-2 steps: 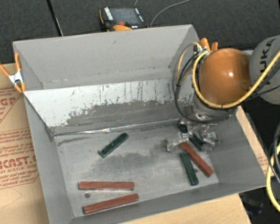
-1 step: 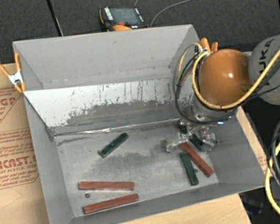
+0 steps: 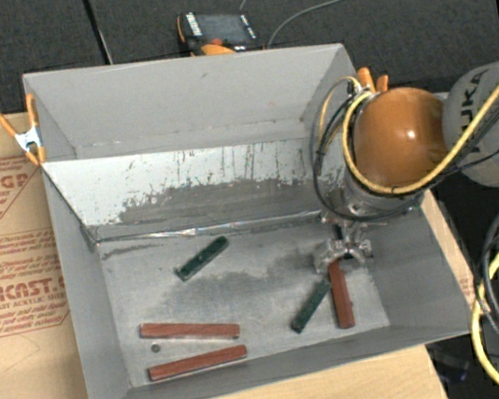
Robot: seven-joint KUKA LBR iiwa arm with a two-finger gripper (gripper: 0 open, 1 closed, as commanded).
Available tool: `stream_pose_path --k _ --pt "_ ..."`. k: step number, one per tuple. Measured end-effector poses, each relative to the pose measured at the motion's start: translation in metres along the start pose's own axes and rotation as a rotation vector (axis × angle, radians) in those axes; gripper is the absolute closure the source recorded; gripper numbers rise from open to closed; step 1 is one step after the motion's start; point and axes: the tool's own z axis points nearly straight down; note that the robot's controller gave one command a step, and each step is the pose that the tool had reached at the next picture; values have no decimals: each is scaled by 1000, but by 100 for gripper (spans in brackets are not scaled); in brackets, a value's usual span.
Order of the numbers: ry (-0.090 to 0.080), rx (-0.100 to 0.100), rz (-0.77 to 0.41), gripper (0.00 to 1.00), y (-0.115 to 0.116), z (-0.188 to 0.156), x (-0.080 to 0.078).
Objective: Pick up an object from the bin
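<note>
Orange wrist cover [image 3: 395,136] on top, gripper [image 3: 345,254] beneath at the upper end of a red-brown stick [image 3: 342,299], right of bin [image 3: 90,296] (opening unclear). Risk: end-grip letting it swing loose, or knocking the green stick [image 3: 310,309] beside.

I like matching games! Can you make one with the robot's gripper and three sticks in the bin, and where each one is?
Things:
1. gripper
2. upright red stick
3. lone green stick
4. lowest red stick

Places:
A. by itself, towards the back wall
B. nearest the view's bottom edge
C. over the upright red stick's top end
D. right side, with a slanted green stick beside it

Pairs: 1-C, 2-D, 3-A, 4-B
</note>
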Motion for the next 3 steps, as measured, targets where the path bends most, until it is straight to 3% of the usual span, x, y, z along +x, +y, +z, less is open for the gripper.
stream_pose_path --k 1,2,3 --pt "0 0 0 100 0 0 0" --pt "2 6 -31 100 19 -111 3" --pt "1 7 -47 100 32 -184 -9"
